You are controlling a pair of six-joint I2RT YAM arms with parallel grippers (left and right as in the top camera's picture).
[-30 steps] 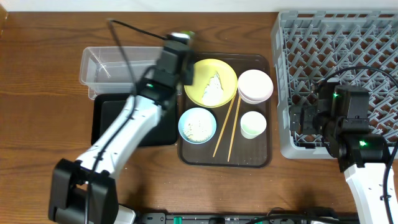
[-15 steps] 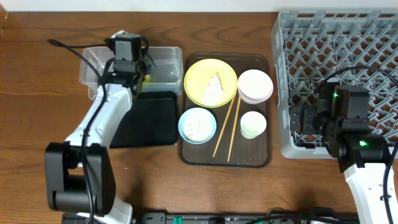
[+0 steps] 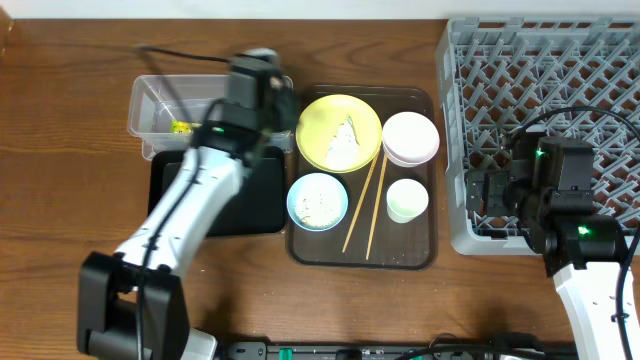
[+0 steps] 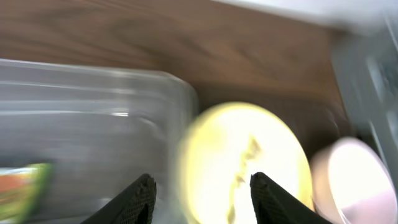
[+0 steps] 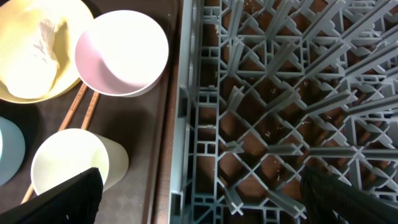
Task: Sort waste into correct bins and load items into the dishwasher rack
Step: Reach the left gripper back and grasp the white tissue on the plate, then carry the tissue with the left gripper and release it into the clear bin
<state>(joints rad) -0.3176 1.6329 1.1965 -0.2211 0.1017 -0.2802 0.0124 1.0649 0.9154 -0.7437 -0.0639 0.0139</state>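
The snack wrapper [image 3: 180, 127] [image 4: 22, 190] lies inside the clear tub [image 3: 160, 95] [image 4: 93, 124]. My left gripper [image 3: 265, 85] [image 4: 202, 199] hovers over the tub's right end, open and holding nothing, in a blurred wrist view. Just to its right, the yellow plate [image 3: 340, 110] [image 4: 273, 149] [image 5: 18, 87] carries the crumpled napkin [image 3: 342, 138] [image 5: 43, 43]. The white bowl [image 3: 410, 137] [image 5: 121, 53], cup [image 3: 407, 200] [image 5: 68, 165], chopsticks [image 3: 365, 205] [image 5: 81, 106] and blue bowl [image 3: 318, 200] of rice lie around it. My right gripper [image 3: 480, 195] [image 5: 208, 199] hangs wide open over the grey rack's [image 3: 545, 90] [image 5: 280, 93] left edge.
The plate, bowls, cup and chopsticks sit on a brown serving tray [image 3: 420, 255]. The black tray [image 3: 260, 200] lies in front of the clear tub, partly under my left arm. A cable trails behind the left wrist.
My left gripper carried the wrapper from near the plate to the clear tub, opened and dropped it there. It has swung back right toward the plate. The right arm has not moved.
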